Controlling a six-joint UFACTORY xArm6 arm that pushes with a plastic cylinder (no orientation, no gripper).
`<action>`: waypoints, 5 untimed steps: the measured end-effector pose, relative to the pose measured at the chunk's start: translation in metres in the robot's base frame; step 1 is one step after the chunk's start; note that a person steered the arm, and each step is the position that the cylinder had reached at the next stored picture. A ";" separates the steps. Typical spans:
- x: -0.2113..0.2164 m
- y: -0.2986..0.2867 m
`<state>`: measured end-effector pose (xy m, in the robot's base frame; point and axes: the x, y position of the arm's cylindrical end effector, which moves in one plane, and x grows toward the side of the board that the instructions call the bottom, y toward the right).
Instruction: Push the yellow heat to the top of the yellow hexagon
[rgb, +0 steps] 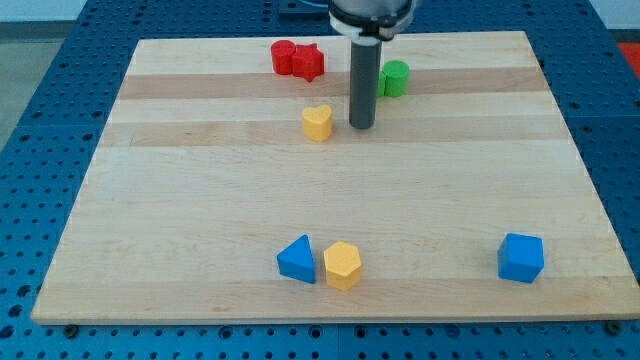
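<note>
The yellow heart (317, 122) lies in the upper middle of the wooden board (200, 200). The yellow hexagon (342, 265) lies near the view's bottom, touching or almost touching a blue triangle (297, 259) on its left. My tip (362, 127) is just to the right of the yellow heart, with a small gap between them. The heart is far above the hexagon in the view, slightly to its left.
Two red blocks (297, 59) sit together near the view's top edge. A green block (395, 78) stands right of the rod, partly behind it. A blue block (521, 258) lies at the bottom right. The board rests on a blue perforated table.
</note>
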<state>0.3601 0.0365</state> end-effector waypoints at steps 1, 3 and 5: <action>-0.023 -0.006; -0.022 -0.033; 0.016 -0.040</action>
<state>0.3766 -0.0032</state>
